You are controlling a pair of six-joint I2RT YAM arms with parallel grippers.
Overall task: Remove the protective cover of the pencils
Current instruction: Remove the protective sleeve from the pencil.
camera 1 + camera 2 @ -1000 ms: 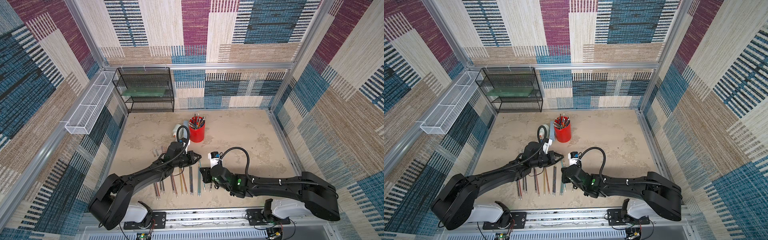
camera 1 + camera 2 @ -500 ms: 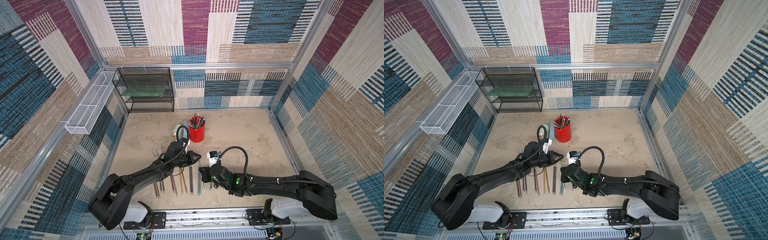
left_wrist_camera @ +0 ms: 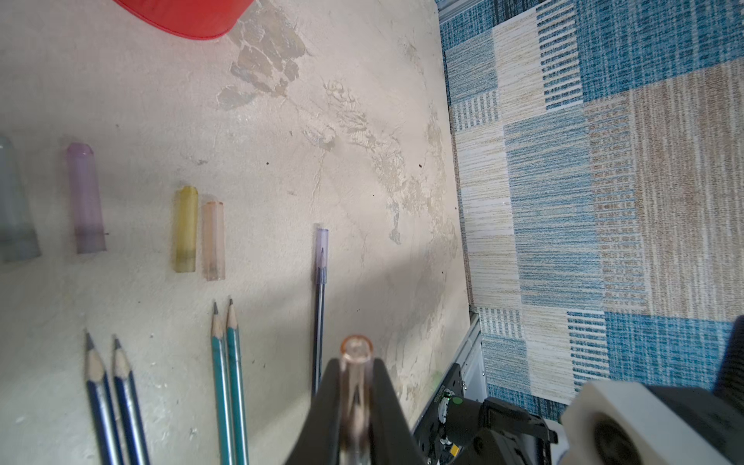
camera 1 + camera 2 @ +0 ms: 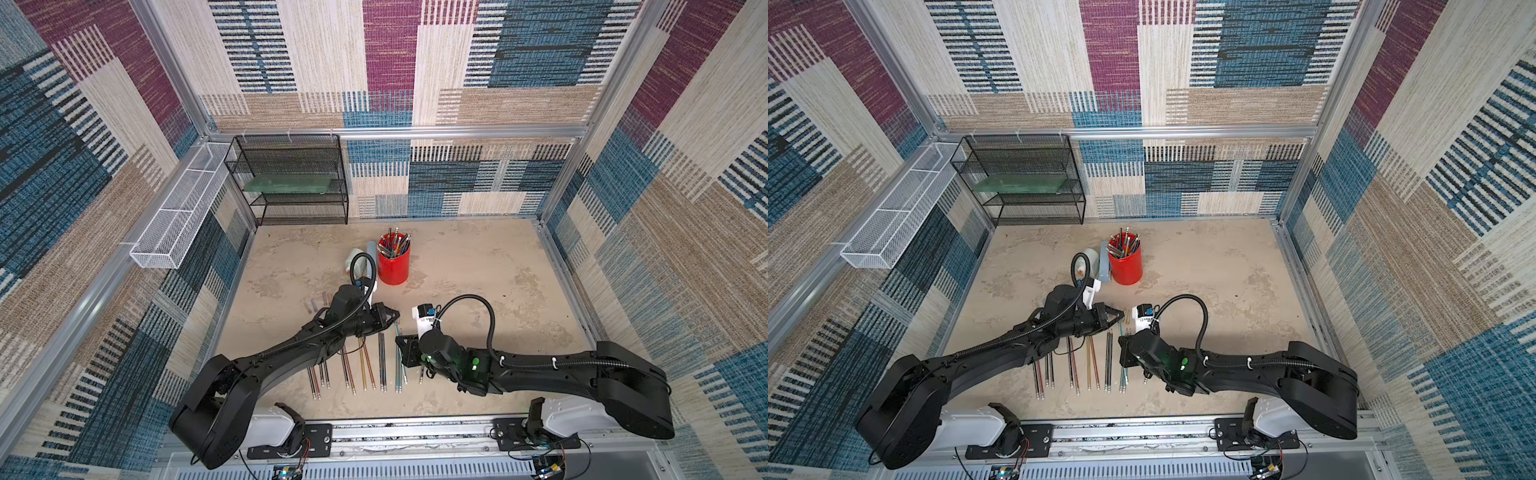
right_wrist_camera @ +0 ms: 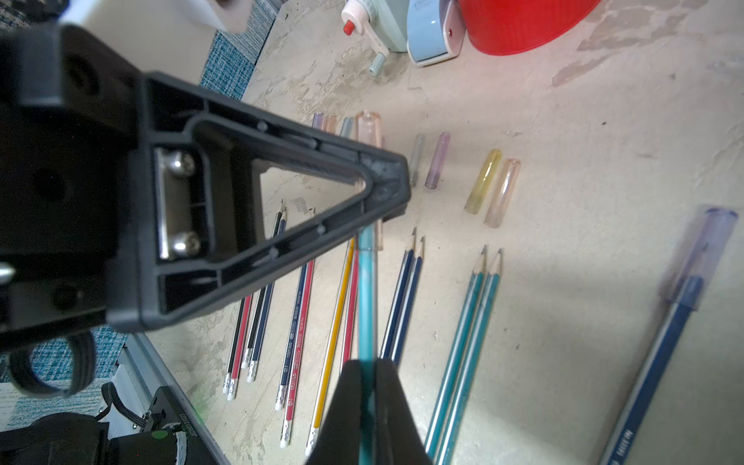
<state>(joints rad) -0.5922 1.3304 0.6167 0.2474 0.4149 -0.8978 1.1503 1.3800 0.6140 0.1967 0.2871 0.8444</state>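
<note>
Now my right fingers (image 5: 349, 396) are gripping the teal pencil (image 5: 367, 290) by its shaft. A second ago they were standing slightly apart around it, and they have just finished closing tight. My left fingers (image 3: 335, 386) are not changing: they are pinching the pale pink cover (image 3: 356, 362) narrowly, as they were a moment back. As far as I can tell, that cover is sitting over the pencil's point, with a dark tip showing inside it in the left wrist view.

In both top views the held pencil is hanging just below the middle of the frame, between my two arms, over the row of pencils (image 4: 361, 365) lying on the counter (image 4: 478, 291). In the upper middle of the right wrist frame a loose purple cover (image 5: 438, 161), a yellow cover (image 5: 483, 181) and a pink cover (image 5: 502, 193) are lying bare. At that frame's lower right a dark blue pencil (image 5: 656, 362) is wearing its own violet cover (image 5: 708, 241).

With both ends held, I am judging the pull-apart ready to begin. A straight pull along the shaft is looking safest for the point.
</note>
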